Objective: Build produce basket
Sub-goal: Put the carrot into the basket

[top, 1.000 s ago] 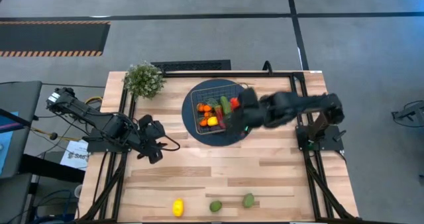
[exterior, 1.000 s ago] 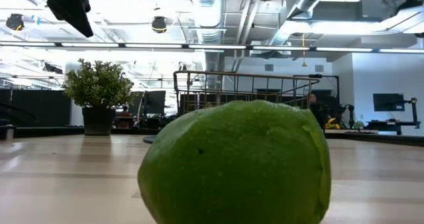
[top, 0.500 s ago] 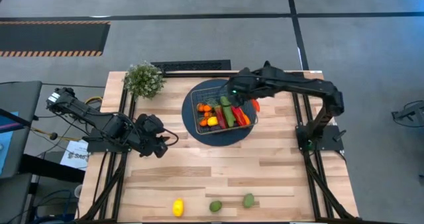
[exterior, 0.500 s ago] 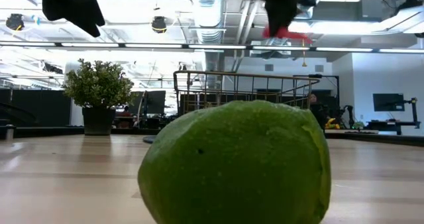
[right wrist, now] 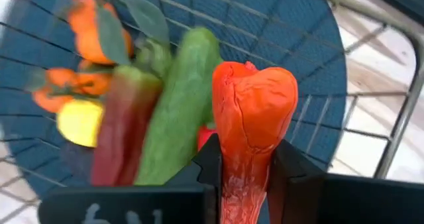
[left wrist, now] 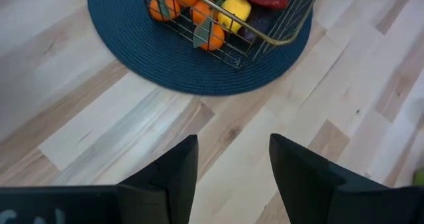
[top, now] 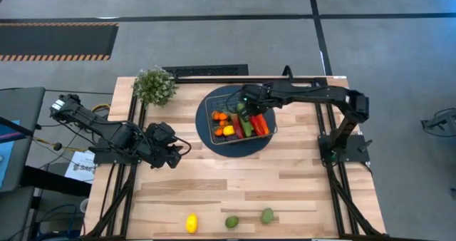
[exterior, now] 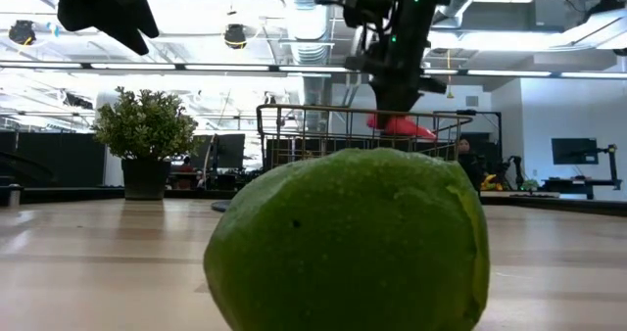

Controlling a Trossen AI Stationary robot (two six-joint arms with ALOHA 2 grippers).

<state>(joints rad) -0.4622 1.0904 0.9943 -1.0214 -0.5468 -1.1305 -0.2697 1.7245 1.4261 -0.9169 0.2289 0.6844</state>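
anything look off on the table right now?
Nothing spilled or damaged. Three pieces lie far from the basket at the table's near edge: a lemon and two limes. The right pincer holds a red pepper over the basket; the left pincer waits open.

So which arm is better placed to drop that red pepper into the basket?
The right. Its end effector already grips the red pepper directly over the basket, while the left end effector is open and hangs over bare table beside the blue mat.
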